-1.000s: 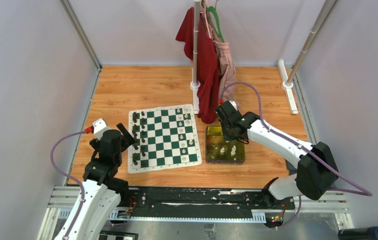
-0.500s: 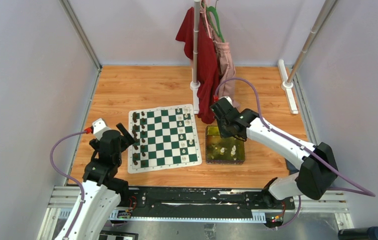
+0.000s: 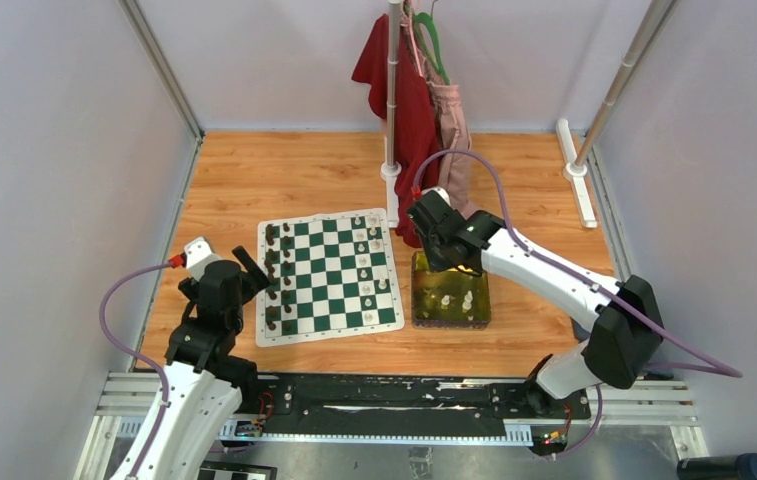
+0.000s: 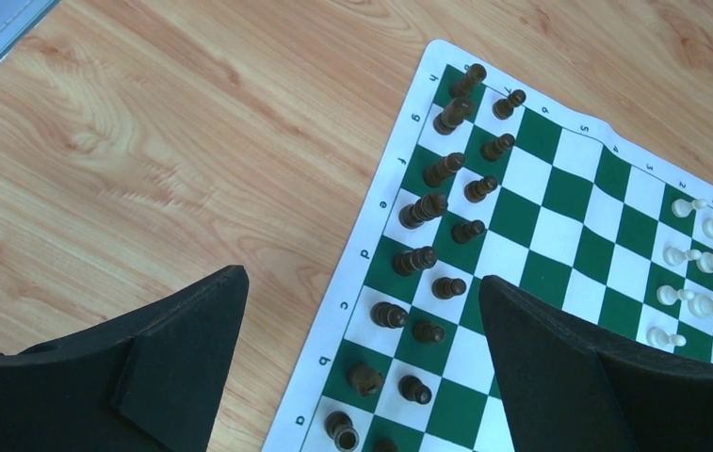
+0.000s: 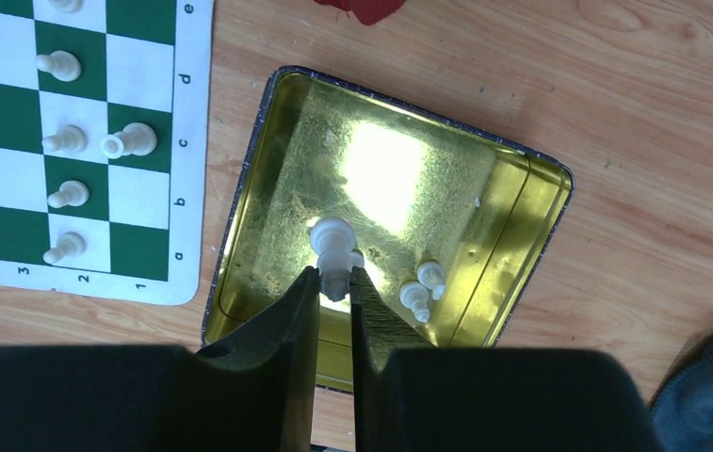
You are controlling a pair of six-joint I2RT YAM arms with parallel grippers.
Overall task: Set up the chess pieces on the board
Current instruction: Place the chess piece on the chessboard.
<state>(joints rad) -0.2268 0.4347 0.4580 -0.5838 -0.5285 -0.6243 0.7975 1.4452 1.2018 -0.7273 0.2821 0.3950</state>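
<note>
Since the cream-white men sit in the yellow-green tray and belong on the board, the right hand (image 5: pixel 335 278) hangs over that tray (image 5: pixel 267 169). Its fingers are drawn nearly together on one white piece (image 5: pixel 332 240), which juts out beyond the fingertips. Two more white pieces (image 5: pixel 420 287) lie on the tray floor just right of the fingers, so I judge the fetching unfinished. The board (image 5: pixel 126 250) lies on the bench (image 5: pixel 672 141) to this hand's left. White men (image 5: pixel 62 139) already stand there in the files nearest the tray, and the carried piece likely goes among them. The left hand (image 4: pixel 362 287) hovers wide open and empty, with the dark chessmen (image 4: pixel 423 209) ranged just ahead of its fingers, apparently keeping clear of the work.
</note>
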